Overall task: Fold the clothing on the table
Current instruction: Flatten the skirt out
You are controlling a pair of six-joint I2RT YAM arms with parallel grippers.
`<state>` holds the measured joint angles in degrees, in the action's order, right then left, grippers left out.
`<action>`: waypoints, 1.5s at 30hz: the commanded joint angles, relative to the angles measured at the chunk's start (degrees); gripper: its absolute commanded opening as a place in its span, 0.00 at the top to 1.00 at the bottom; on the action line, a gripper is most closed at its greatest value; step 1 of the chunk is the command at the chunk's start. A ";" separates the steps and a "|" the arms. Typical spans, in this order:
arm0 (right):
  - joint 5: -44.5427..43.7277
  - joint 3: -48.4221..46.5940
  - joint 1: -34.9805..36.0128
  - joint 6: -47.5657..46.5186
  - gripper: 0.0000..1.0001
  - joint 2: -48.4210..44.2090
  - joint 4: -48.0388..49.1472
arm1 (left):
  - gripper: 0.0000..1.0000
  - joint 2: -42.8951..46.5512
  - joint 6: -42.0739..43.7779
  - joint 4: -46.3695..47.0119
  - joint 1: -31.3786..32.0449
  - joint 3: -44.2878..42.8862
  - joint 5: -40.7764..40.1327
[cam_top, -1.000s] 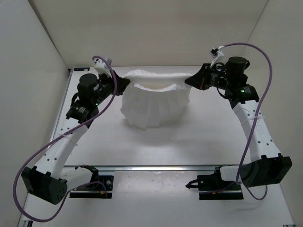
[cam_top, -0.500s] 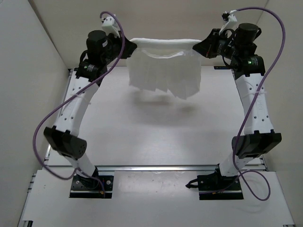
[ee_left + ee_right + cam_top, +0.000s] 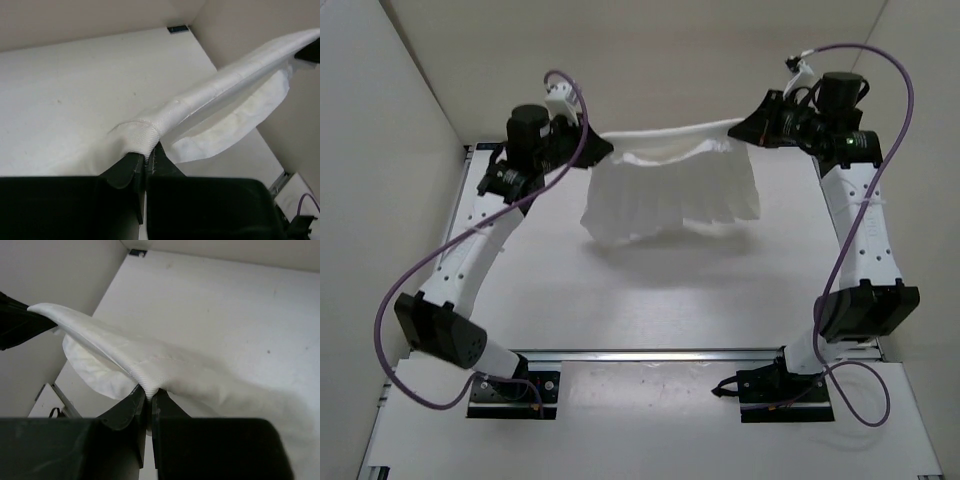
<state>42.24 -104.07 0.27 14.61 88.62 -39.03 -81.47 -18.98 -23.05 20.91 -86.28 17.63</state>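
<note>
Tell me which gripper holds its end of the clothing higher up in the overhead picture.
The right gripper: the stretched top edge of the clothing slants up toward it, while the left gripper pinches its end lower in the frame.

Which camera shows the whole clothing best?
The top external view: it shows the whole clothing hanging between the left gripper and the right gripper. The left wrist view shows one pinched end up close and the stretched band; the right wrist view, the other end and some drape.
</note>
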 commanded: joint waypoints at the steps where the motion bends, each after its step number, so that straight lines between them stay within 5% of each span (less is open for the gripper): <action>1: -6.30 -15.06 -7.39 1.19 1.00 4.69 7.56 | 1.00 -6.55 0.26 0.64 -9.56 -16.14 -9.03; 5: -2.34 -29.76 -9.24 5.51 1.00 16.46 8.53 | 1.00 -19.32 -1.49 -0.96 -11.75 -35.93 -8.23; 10: -0.48 -35.60 -10.73 6.41 1.00 18.88 9.58 | 1.00 -18.65 -4.23 4.15 -13.96 -35.20 -6.91; 15: -6.55 -22.68 -8.89 -0.37 1.00 10.80 8.00 | 1.00 -13.90 1.93 3.80 -11.77 -25.99 -9.10; 21: -13.83 3.74 -3.27 -7.30 1.00 -0.44 3.96 | 1.00 -1.35 6.31 0.91 -8.44 -6.37 -12.51; 27: -13.87 25.54 3.94 -4.25 1.00 -14.25 8.24 | 1.00 14.82 5.90 -4.64 -5.52 12.16 -19.30; 32: -12.44 29.28 3.07 -2.22 1.00 -15.07 11.52 | 1.00 18.20 0.97 -0.34 -9.57 17.90 -14.82; 38: -5.60 19.64 -0.19 -3.63 1.00 -3.13 16.17 | 1.00 1.27 -1.40 7.83 -9.48 11.85 -8.49; 41: -5.32 6.41 -2.47 -4.41 1.00 5.21 15.83 | 1.00 -10.50 -1.49 7.85 -10.36 -1.31 -6.30; 45: -6.99 -17.44 -2.38 -6.44 1.00 16.56 8.72 | 1.00 -24.93 -1.15 0.13 -10.97 -31.15 -4.62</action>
<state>41.82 -107.48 1.52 11.49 103.81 -30.98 -104.25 -21.52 -20.27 15.14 -101.71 19.68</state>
